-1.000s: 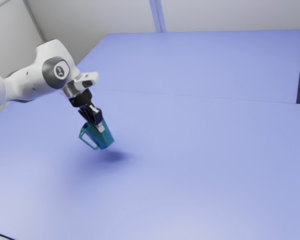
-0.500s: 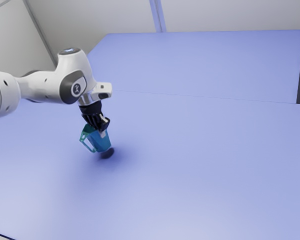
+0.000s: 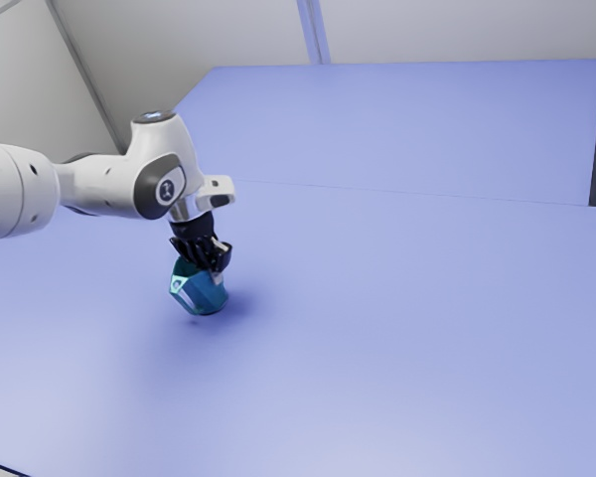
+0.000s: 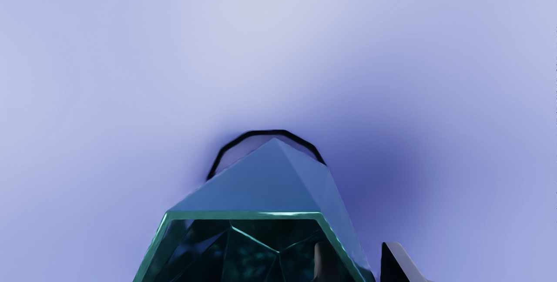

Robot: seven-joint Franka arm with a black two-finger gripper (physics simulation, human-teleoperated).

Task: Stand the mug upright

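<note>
On the table, toward the exterior view's left, you have the mug low over its shadow, mouth up. Compared with one second ago, it is lower and its handle has swung with the hand's turn. Its body appears to lean slightly toward the exterior view's left; you cannot confirm from here that the base sits flat. In the wrist view, note one finger inside the mouth and the other finger outside, the wall between them. The jaws stand a small way apart and, as judged, are pinching that wall; the contact itself is hard to verify. The arm has shifted toward the exterior view's right and descended, bringing the gripper nearer to vertical. Treat this as the set-down stage: verify full base contact before release, since a tilted base could tip.
</note>
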